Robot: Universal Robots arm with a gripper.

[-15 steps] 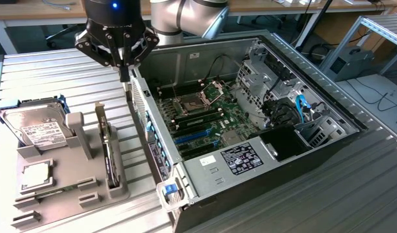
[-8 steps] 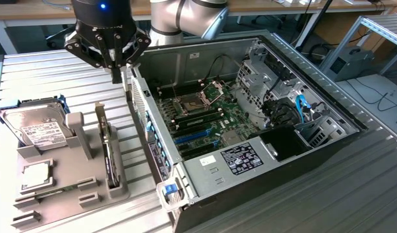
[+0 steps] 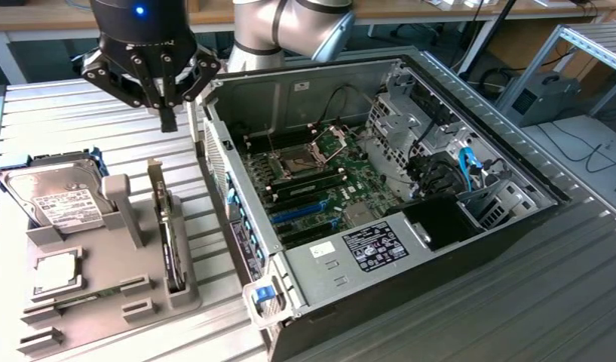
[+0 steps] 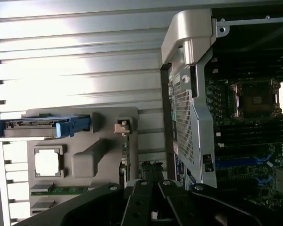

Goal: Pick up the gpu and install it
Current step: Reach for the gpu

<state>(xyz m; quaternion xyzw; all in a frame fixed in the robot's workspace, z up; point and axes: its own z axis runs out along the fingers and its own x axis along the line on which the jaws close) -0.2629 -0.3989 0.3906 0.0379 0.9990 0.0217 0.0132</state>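
The computer case lies on its side on the table. Its open side faces up, and it is black outside with bare silver sheet metal inside. The green motherboard is flat on the case floor and carries blue slots.

At the exterior view's left of the case, a grey moulded holder sits on the ribbed metal table. The gpu stands on its long edge in a slot along the holder's side nearest the case. It is a thin, flat black card, and it runs parallel to the case wall.

The gripper hangs in the air above the table, past the card's far end and well apart from it. It is close to the case's back corner. Its black fingers are pressed together and hold nothing.

Only a narrow strip of table separates the holder from the case wall. A broad stretch of ribbed table spreads beyond the holder towards the far edge.

A silver hard drive with a white label leans in a blue frame at the holder's far end. A square silver chip and a narrow green memory stick lie in recesses nearer the near edge.
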